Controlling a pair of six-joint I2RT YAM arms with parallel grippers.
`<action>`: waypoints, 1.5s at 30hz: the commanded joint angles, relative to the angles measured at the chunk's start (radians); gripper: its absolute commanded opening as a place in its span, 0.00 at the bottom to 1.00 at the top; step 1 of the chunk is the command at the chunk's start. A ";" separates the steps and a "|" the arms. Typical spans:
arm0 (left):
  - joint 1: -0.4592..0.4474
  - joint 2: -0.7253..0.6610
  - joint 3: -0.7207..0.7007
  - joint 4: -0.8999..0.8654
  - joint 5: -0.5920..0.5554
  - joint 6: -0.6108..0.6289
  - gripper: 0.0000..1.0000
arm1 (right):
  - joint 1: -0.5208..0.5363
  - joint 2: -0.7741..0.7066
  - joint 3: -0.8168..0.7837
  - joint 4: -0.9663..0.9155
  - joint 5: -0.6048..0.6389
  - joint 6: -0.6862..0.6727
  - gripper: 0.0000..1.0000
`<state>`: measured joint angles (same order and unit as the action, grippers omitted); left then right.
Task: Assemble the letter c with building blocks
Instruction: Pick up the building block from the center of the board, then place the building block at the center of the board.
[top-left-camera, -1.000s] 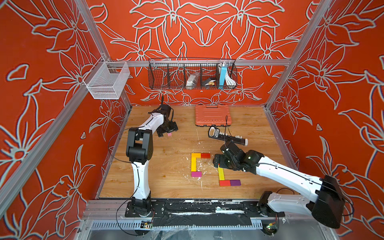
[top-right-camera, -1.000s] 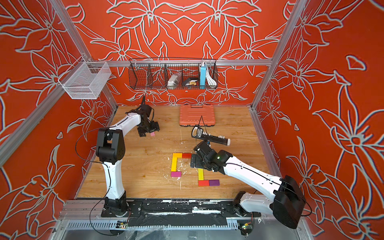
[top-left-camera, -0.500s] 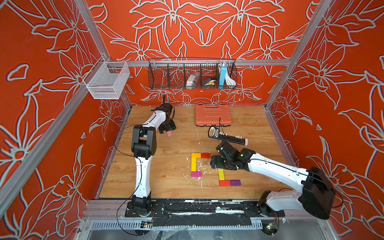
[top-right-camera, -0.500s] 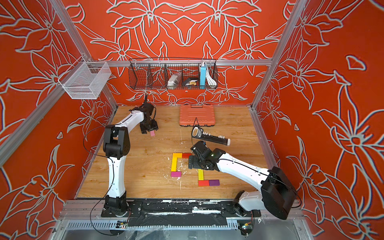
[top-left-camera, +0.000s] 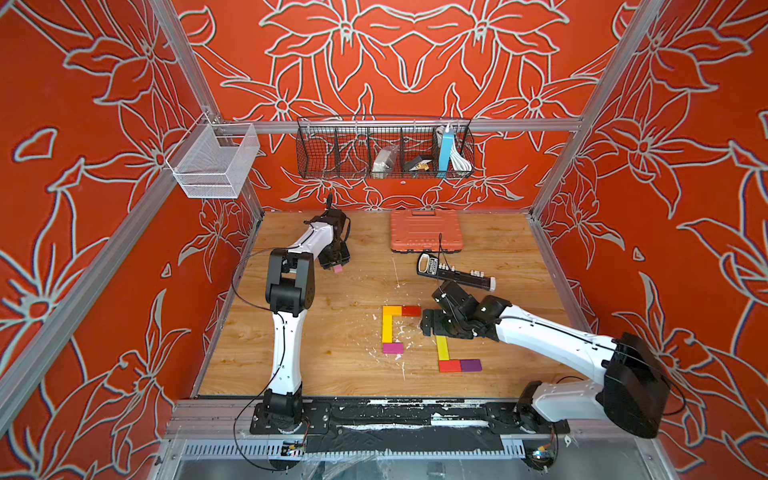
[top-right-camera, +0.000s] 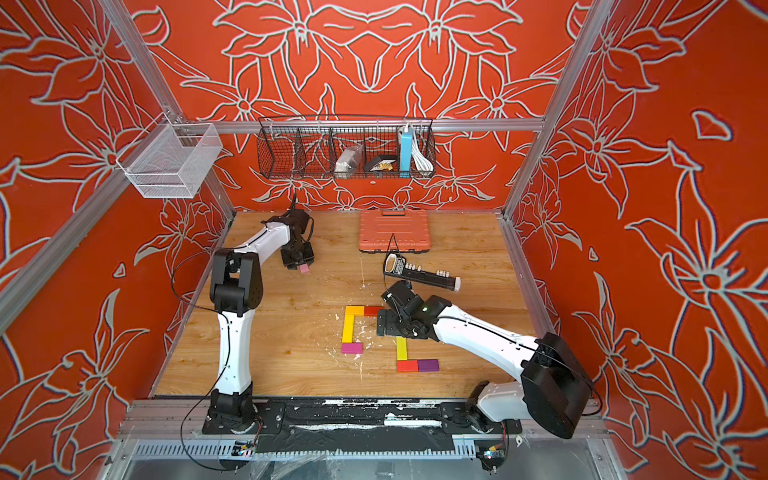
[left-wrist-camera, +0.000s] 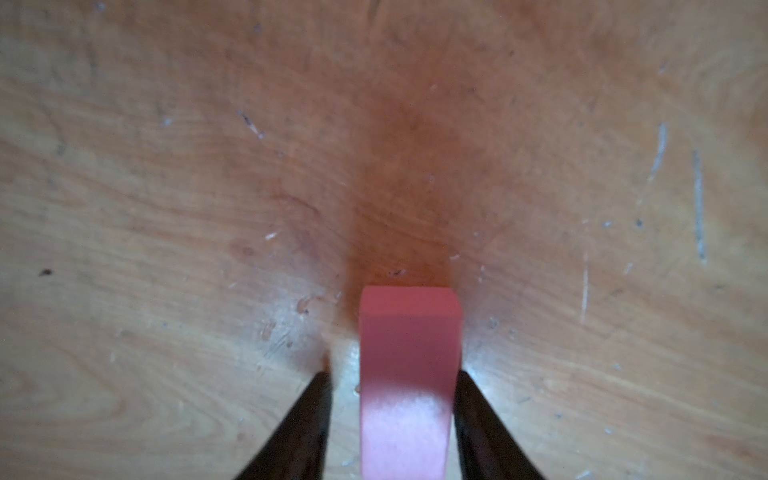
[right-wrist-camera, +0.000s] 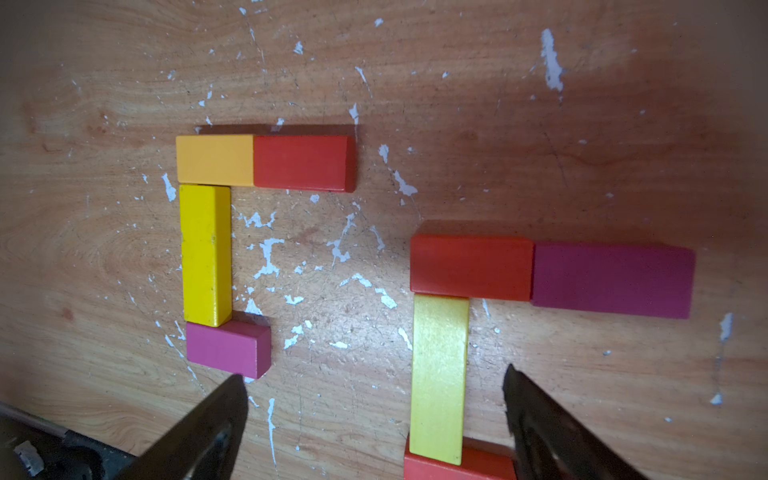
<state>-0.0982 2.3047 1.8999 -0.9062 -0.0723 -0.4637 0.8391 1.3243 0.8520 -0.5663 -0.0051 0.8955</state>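
My left fingers straddle the small pink rectangular block, one side gapped; I'd centre before squeezing. My right fingers stand wide apart.

No readable text anywhere I look: the black bar carries a small pale label at one end, but its print's too tiny to read.

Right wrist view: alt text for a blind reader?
The open right end effector straddles a long yellow block between red-orange blocks, one adjoining a purple block. Beside them on the table, an orange block, red block, second yellow block and magenta block form an uneven C.
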 joint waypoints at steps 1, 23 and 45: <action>-0.006 0.006 -0.016 -0.016 0.007 0.003 0.35 | -0.007 -0.018 0.030 -0.012 0.004 -0.014 0.98; -0.420 -0.640 -0.449 0.023 0.151 0.238 0.17 | -0.118 -0.320 -0.130 -0.196 -0.040 -0.023 0.98; -0.862 -0.508 -0.544 0.088 0.124 0.010 0.18 | -0.176 -0.549 -0.292 -0.279 -0.087 0.033 0.96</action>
<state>-0.9463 1.7603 1.3632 -0.8337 0.0612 -0.4072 0.6674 0.7780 0.5392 -0.8333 -0.0891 0.9337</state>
